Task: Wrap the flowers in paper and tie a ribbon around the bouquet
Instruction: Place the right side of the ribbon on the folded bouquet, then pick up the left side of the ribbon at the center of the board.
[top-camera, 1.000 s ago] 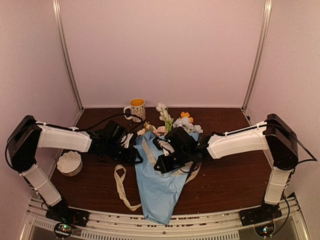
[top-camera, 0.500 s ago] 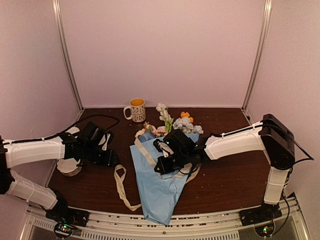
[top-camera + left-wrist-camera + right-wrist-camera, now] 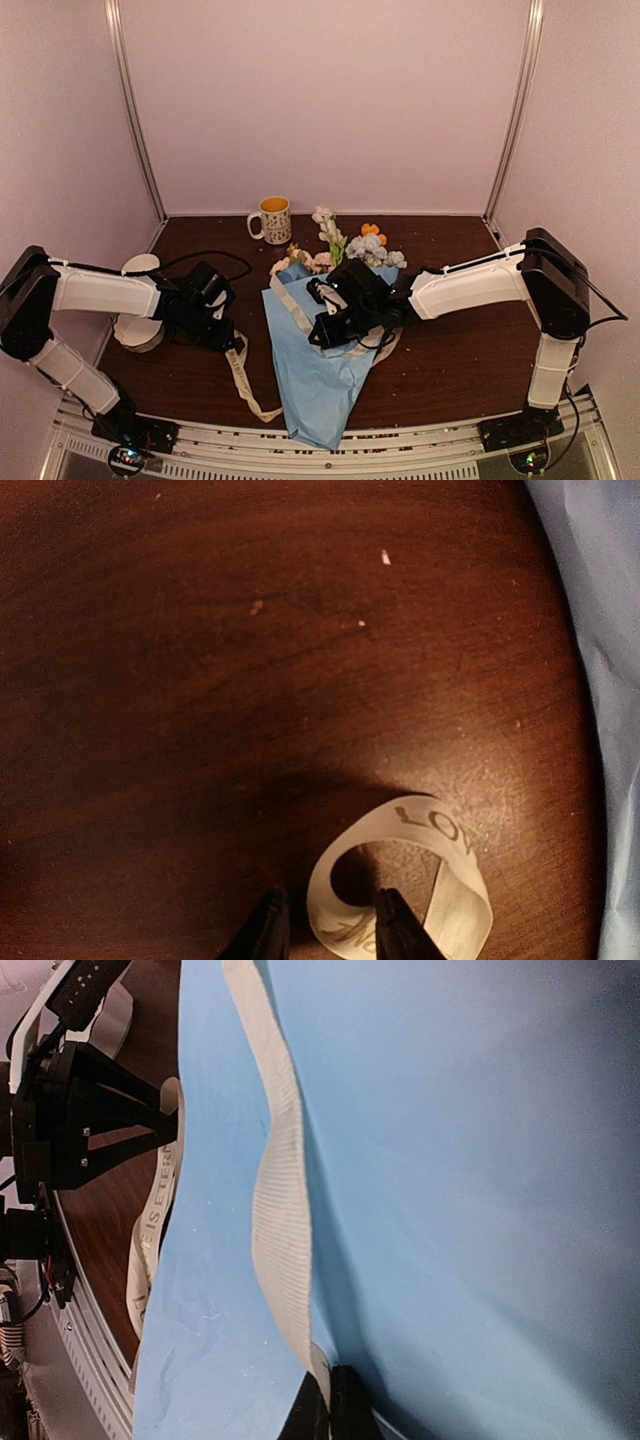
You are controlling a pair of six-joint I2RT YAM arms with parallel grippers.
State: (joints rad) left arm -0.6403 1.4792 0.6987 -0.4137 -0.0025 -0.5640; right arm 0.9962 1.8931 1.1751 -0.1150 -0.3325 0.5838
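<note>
The bouquet lies as a cone of light blue paper (image 3: 315,385) with its tip toward the near edge and the flowers (image 3: 365,245) spilling out at the far end. The beige ribbon (image 3: 240,378) crosses the cone and loops onto the wood on its left. My right gripper (image 3: 322,330) rests on the cone, shut on the ribbon (image 3: 280,1200) over the paper (image 3: 450,1160); its jaws (image 3: 330,1410) pinch the band flat. My left gripper (image 3: 228,335) sits low at the ribbon's curled loop (image 3: 440,840). Its jaws (image 3: 330,925) stand apart, one side of the loop between them, the left finger clear of it.
A white-and-yellow mug (image 3: 274,218) stands at the back, left of the flowers. A white scalloped bowl (image 3: 135,333) sits at the left edge, partly under my left arm. Bare brown table (image 3: 460,350) stretches right of the bouquet. Walls close in on three sides.
My left gripper left the bouquet's left edge, swung out left, then came in to the ribbon loop on the table. The right gripper and bouquet have not moved.
</note>
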